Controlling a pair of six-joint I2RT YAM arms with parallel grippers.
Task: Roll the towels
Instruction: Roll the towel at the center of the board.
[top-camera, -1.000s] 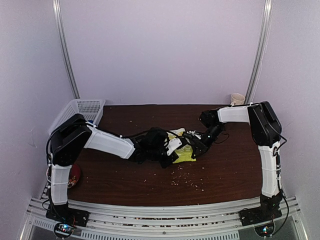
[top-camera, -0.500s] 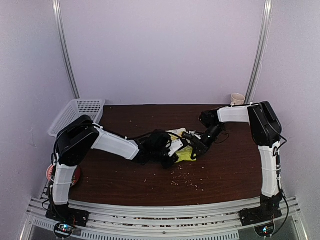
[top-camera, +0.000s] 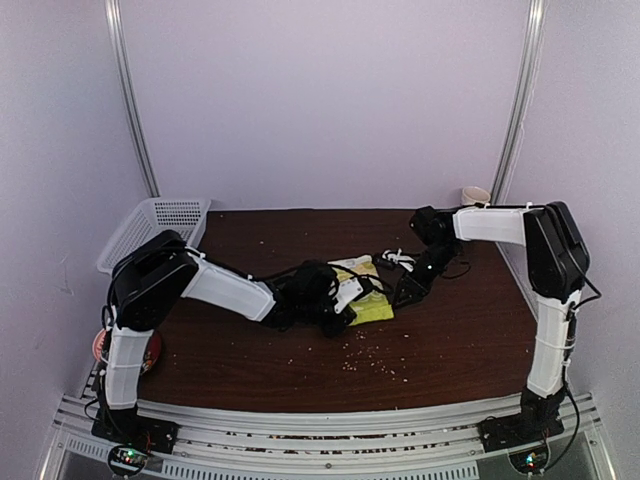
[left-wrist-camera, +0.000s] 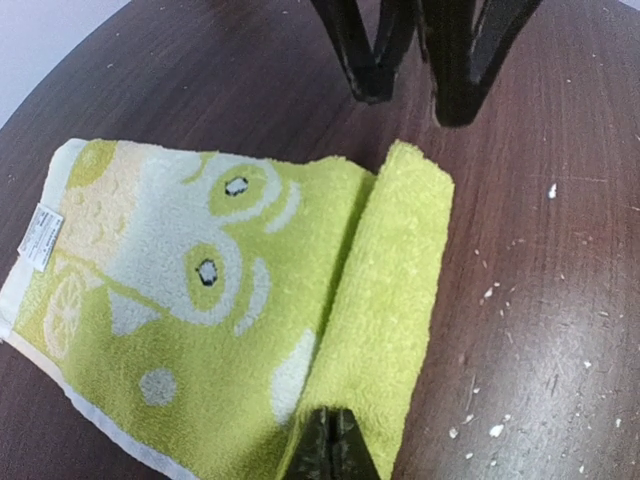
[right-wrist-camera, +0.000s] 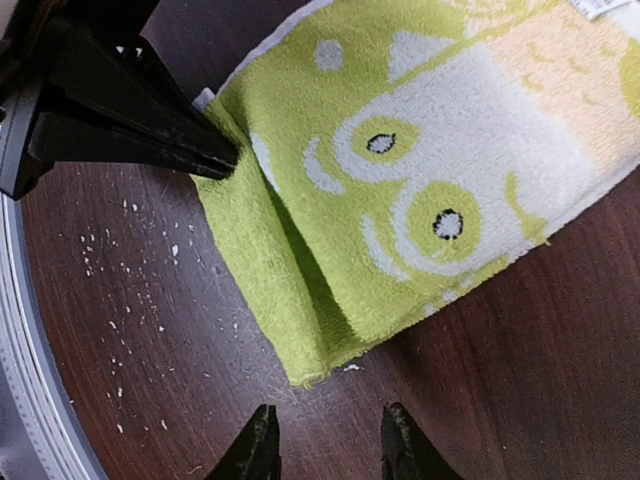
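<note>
A yellow-green towel (top-camera: 372, 308) with a pale pattern lies at the middle of the dark table (top-camera: 250, 370). One long edge is folded over into a narrow roll (left-wrist-camera: 395, 270). My left gripper (left-wrist-camera: 335, 445) is shut, its tips pressed onto the near end of that roll. In the right wrist view the left gripper's fingers (right-wrist-camera: 150, 125) touch the same end. My right gripper (right-wrist-camera: 328, 445) stands open just off the roll's other end (right-wrist-camera: 320, 370), touching nothing. Seen from above, the left gripper (top-camera: 345, 300) and right gripper (top-camera: 398, 285) flank the towel.
A white basket (top-camera: 160, 225) stands at the back left corner. A cup (top-camera: 475, 197) sits at the back right. A red object (top-camera: 150, 350) lies by the left arm's base. White crumbs (top-camera: 375, 360) dot the table in front of the towel.
My right gripper has opened, let go of the towel's rolled end and drawn back to the right. The left gripper stays shut at the towel, moved slightly.
</note>
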